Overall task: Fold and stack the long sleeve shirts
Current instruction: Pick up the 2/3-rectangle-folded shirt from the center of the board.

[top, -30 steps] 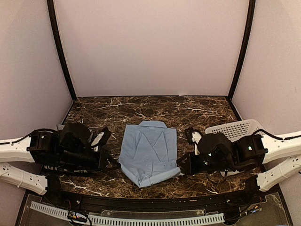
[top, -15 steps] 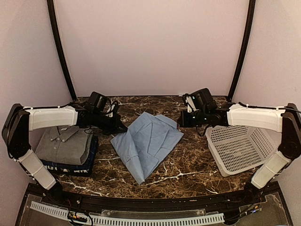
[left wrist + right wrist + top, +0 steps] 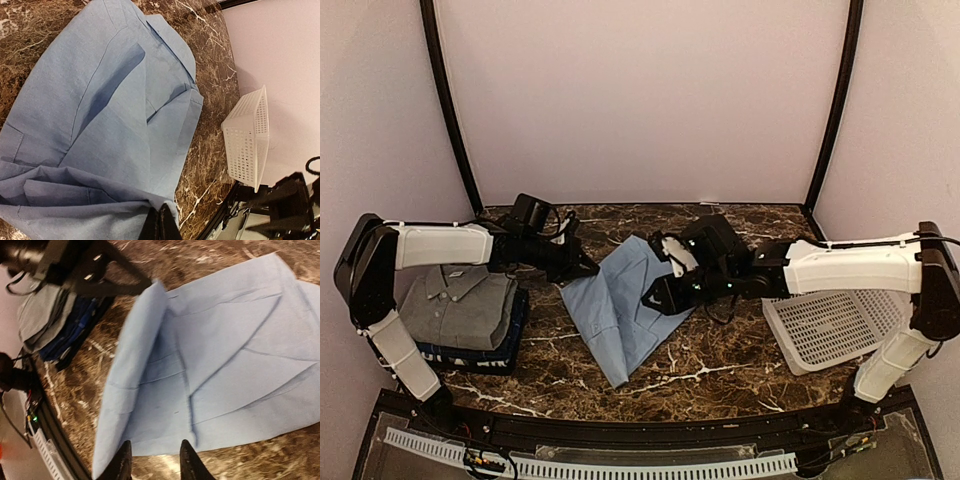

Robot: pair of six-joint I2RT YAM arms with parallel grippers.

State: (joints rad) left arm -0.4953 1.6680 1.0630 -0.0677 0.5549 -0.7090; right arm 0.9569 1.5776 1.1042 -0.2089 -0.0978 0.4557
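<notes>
**Light blue shirt (image 3: 620,315) pinched at one edge by the left gripper (image 3: 584,269)**

The light blue collared shirt lies partly folded in the middle of a dark marble table (image 3: 740,230). It sits at a slant, with its lowest corner pointing toward the near edge. Long creases and overlapping folds run across its front. In the left wrist view the collar shows at the end farthest from the fingers.

The left gripper reaches in from the left side. Its jaws are closed tight on the shirt's left edge, and the wrist view shows the dark fingertips pinching a gathered fold of blue cloth. Seen from the right wrist, that edge of the shirt rises off the table toward the gripper.

The right gripper (image 3: 658,297) hangs over the right part of the shirt. Its jaws stand partly apart and hold nothing. In its own wrist view the two dark fingers (image 3: 123,462) frame a gap, with the shirt's edge and a strip of marble below.

Left of the blue shirt and apart from it sits a small stack. A folded grey collared shirt (image 3: 455,305) lies on top of a dark navy shirt (image 3: 480,352), whose near edge shows white lettering.

On the right side of the table stands a white lattice basket (image 3: 830,325), well apart from the blue shirt and partly under the right arm
</notes>
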